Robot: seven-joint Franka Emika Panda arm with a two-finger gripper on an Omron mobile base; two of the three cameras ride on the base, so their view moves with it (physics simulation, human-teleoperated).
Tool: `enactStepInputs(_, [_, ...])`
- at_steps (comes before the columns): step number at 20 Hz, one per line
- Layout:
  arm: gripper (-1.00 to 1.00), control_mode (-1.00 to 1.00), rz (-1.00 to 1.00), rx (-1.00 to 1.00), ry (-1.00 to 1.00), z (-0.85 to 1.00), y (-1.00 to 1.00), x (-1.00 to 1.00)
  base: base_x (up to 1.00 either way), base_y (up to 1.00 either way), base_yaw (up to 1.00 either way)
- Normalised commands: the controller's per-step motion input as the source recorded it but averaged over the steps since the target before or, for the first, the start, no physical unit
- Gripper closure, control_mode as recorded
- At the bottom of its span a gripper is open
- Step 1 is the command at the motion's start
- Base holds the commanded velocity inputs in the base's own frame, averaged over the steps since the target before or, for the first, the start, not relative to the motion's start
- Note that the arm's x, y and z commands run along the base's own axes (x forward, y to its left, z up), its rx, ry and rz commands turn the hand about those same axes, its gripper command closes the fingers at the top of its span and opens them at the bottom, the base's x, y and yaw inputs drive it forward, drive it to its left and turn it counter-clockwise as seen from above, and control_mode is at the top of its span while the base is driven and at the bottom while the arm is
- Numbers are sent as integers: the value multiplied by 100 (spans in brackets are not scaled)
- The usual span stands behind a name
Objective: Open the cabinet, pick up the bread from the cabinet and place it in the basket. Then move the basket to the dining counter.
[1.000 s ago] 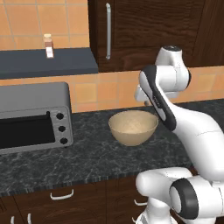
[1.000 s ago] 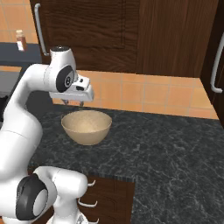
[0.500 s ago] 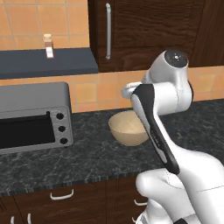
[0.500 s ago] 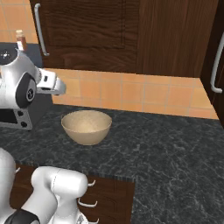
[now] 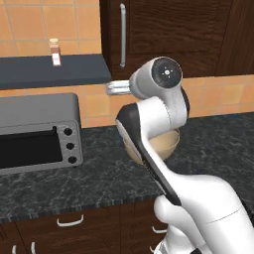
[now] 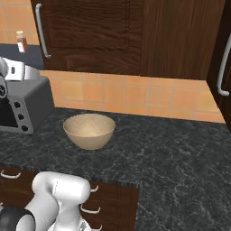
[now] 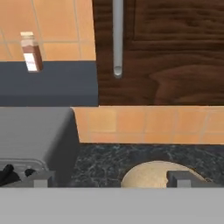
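Grey boxy toaster oven (image 5: 37, 131) sits left of the tan round basket (image 6: 89, 130) on black speckled counter (image 6: 171, 153), gripper (image 7: 111, 178) fingers apart, hovering to the left of the basket, below the closed dark wood cabinet's (image 5: 168, 34) silver handle (image 7: 117, 37).

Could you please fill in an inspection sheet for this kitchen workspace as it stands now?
Surface: dark speckled granite counter, bare to the right of the basket.
Job's things: cabinet door shut, silver bar handle untouched; tan basket upright and empty on the counter; bread not seen.
Clutter: toaster oven left of the basket; small bottle on the dark shelf.
Grippers: gripper jaws open, holding nothing, facing the cabinet's lower edge.
Cables: nothing seen.
Surroundings: orange tiled backsplash; drawers below the counter.
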Motion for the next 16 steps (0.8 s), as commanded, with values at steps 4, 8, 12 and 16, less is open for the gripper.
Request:
enactStepInputs(4, [-100, -100, 3, 2, -10, 55, 15, 67, 0, 0, 0])
enactStepInputs(8, [-100, -100, 1, 9, 3, 70, -9, 55, 0, 0, 0])
enactStepInputs(12, [-100, -100, 3, 10, 2, 70, 0, 59, 0, 0, 0])
enactStepInputs(16, [-100, -100, 0, 6, 0, 40, 5, 35, 0, 0, 0])
